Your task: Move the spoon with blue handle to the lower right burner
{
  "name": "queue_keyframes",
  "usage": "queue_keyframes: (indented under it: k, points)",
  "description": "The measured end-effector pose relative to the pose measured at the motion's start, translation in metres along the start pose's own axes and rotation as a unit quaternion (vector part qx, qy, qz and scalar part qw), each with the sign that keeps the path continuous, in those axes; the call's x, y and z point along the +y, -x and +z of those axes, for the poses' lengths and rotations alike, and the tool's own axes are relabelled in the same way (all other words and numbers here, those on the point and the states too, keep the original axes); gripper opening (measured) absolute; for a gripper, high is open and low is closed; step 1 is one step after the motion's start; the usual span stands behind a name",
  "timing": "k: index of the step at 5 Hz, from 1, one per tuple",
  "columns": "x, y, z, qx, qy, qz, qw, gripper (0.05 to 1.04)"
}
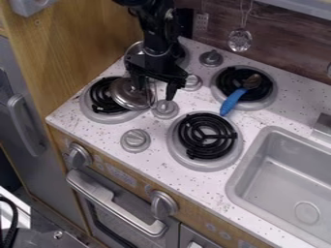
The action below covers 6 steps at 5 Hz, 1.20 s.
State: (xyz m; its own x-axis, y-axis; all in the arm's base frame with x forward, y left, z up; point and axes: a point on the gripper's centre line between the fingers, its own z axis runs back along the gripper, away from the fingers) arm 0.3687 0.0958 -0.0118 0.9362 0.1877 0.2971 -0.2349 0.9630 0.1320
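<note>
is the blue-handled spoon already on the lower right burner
No, the spoon lies with its bowl on the upper right burner.

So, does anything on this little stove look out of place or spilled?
The shiny metal lid or pan sits off-centre on the lower left burner, overhanging its right side. The spoon lies aslant, its handle poking past the upper right burner. No spill stands out.

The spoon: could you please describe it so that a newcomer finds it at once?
From the gray sink at the right, go up and left to the upper right burner. The spoon lies with its brown bowl over that burner's black coil, its handle slanting down to the left. That bright blue handle sets it apart from the gray knobs nearby.
</note>
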Motion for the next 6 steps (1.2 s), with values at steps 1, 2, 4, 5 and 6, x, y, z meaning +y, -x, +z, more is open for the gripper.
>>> queue_keyframes:
  k: [1,2,4,5,6]
  points:
    - [-0.002,0.012,-0.012,0.022,0.000,-0.002,0.9998,0.997]
    - [-0.028,-0.001,-0.012,0.014,-0.005,-0.043,0.9990,0.997]
    - [-0.095,-0.037,-0.026,-0.036,0.069,-0.088,0.9930,0.997]
    - [-0.108,-0.050,-0.034,-0.043,0.070,-0.097,0.9918,0.997]
    - [-0.113,-0.055,-0.049,-0.024,0.065,-0.099,0.9927,0.997]
